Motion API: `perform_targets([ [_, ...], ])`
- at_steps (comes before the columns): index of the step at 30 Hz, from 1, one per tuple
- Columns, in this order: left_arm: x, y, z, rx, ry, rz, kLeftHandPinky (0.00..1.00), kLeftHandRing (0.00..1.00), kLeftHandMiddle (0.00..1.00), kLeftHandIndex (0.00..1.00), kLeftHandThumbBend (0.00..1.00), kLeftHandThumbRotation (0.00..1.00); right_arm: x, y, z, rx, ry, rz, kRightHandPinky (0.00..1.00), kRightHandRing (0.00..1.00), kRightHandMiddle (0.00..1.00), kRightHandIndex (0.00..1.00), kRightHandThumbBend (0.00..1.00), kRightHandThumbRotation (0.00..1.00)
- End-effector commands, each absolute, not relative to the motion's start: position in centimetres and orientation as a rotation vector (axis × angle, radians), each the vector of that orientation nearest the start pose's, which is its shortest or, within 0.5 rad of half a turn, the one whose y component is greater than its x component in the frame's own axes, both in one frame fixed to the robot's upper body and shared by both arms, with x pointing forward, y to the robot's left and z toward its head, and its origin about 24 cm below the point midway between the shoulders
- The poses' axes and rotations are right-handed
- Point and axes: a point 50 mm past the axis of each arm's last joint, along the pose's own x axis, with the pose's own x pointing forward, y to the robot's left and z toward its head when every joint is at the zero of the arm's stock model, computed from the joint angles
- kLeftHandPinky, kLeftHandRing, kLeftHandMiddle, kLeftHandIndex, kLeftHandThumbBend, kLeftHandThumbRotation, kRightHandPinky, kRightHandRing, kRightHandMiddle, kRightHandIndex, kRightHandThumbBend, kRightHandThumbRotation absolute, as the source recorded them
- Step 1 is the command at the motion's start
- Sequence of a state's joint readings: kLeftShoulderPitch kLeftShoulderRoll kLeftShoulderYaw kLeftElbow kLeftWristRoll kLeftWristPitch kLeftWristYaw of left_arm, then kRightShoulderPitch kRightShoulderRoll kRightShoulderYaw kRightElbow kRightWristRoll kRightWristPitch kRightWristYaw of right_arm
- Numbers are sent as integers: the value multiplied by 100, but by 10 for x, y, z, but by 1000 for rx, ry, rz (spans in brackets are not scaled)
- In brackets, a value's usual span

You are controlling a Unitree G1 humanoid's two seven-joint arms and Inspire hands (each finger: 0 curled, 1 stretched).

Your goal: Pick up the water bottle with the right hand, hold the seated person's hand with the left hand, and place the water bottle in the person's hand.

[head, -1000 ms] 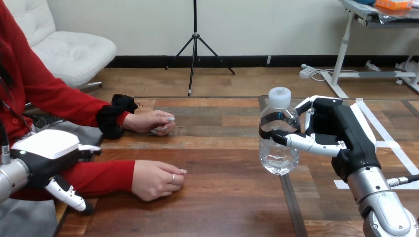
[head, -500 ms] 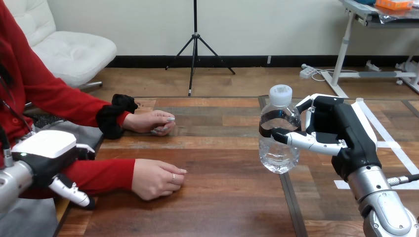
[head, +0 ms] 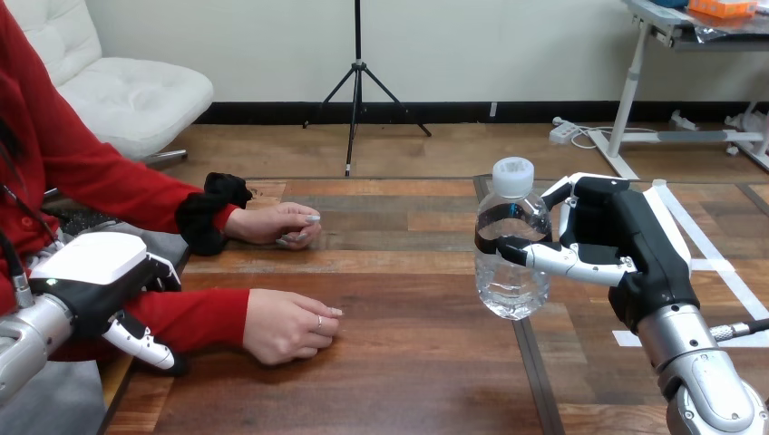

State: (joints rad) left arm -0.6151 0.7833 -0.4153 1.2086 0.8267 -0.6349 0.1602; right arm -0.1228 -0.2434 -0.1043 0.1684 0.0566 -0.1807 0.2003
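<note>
Water bottle: clear plastic with a white cap, upright, at 3 o'clock from the middle of the counter. I judged its base to be well clear of the wood.
Handling: I took it for thin-walled and smooth. It would probably dent under a hard squeeze, slip in a loose one, and weigh a fair bit if full.
Where to hold: round the middle of the body, below the shoulder, leaving the lower part free for the person to take.
Right hand: clenched round the bottle's middle, fingers across the front and behind, palm to the right.
Left hand: at 8 o'clock, over the person's red sleeve, fingers relaxed and grasping nothing.
Person's nearer hand: at 9 o'clock from the bottle, knuckles up on the counter, loosely curled and well apart from it.
</note>
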Motion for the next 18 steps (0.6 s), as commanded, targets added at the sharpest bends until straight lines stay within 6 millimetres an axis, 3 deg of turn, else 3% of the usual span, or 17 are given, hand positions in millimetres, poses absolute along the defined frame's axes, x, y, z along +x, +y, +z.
perform_targets([
  [1, 320, 306, 59, 1531, 74, -357, 62, 59, 59, 59, 100, 39, 286, -200, 100, -208, -297, 114, 2, 5, 8, 6, 46, 0],
  [18, 321, 300, 57, 1473, 64, -362, 53, 51, 53, 54, 97, 33, 290, -196, 102, -185, -304, 125, 0, 4, 7, 5, 44, 0],
])
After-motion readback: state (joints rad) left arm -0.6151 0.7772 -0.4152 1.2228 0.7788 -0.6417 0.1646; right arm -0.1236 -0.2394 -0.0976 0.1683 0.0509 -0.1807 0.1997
